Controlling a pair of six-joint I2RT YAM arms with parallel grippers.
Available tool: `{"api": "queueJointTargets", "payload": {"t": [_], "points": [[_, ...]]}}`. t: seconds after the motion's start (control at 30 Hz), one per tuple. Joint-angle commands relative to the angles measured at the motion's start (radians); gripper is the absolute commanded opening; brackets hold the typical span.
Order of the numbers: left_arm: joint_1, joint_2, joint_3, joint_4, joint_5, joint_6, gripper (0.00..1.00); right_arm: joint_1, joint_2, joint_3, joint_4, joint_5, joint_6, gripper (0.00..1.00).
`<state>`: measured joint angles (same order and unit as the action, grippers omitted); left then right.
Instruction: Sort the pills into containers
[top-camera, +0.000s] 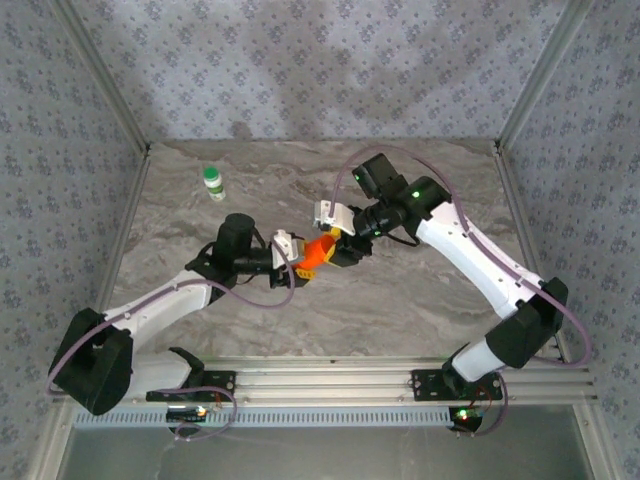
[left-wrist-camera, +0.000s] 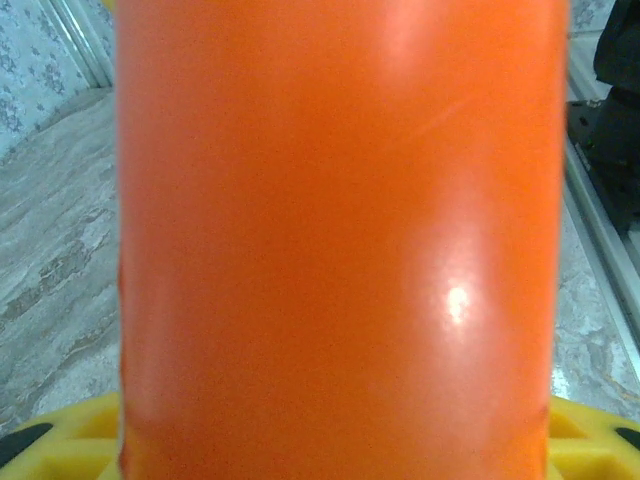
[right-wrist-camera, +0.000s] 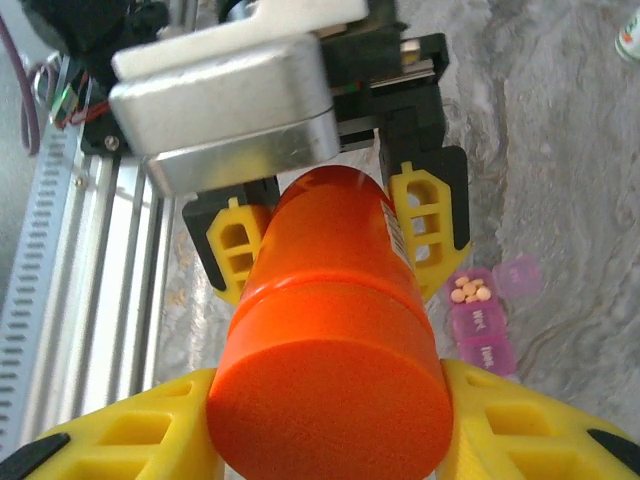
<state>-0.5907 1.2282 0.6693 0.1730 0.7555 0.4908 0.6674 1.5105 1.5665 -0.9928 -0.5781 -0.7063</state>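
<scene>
- Clamping the orange bottle (left-wrist-camera: 340, 240) by its body, the left gripper (right-wrist-camera: 335, 225) holds it above the table (right-wrist-camera: 560, 150).
- The right gripper (right-wrist-camera: 325, 438) pinches the cap (right-wrist-camera: 330, 385) from both sides.
- The bottle is probably light, stiff, slick plastic, so grip the cap's rim firmly.
- The pill box (right-wrist-camera: 487, 338) lies on the table below, with one cell open and holding pills (right-wrist-camera: 470, 293).

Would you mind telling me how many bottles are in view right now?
2. The orange bottle is held up over mid-table; a green-capped white bottle stands at the far left. Others may be hidden.
</scene>
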Motion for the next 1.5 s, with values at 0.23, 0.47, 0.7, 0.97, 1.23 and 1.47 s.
{"api": "queueJointTargets", "payload": {"t": [0.23,0.47,0.7,0.97,1.23,1.47], "points": [[-0.063,-0.018,0.089,0.041,-0.045,0.041,0.00,-0.030,-0.066,-0.140,0.336,0.001,0.573,0.34],[-0.063,-0.007,0.074,0.072,-0.056,0.046,0.00,-0.063,-0.065,-0.172,0.406,-0.042,0.683,0.43],[-0.063,0.008,0.075,0.099,-0.056,0.042,0.00,-0.118,-0.068,-0.183,0.438,-0.048,0.765,0.41],[-0.063,0.012,0.072,0.097,-0.081,0.051,0.00,-0.138,-0.055,-0.169,0.473,-0.040,0.888,0.49],[-0.062,0.026,0.069,0.105,-0.076,0.049,0.00,-0.162,-0.068,-0.161,0.511,-0.112,0.852,0.65],[-0.063,0.033,0.066,0.114,-0.071,0.047,0.00,-0.220,-0.119,-0.100,0.431,-0.120,0.640,0.72]]}}
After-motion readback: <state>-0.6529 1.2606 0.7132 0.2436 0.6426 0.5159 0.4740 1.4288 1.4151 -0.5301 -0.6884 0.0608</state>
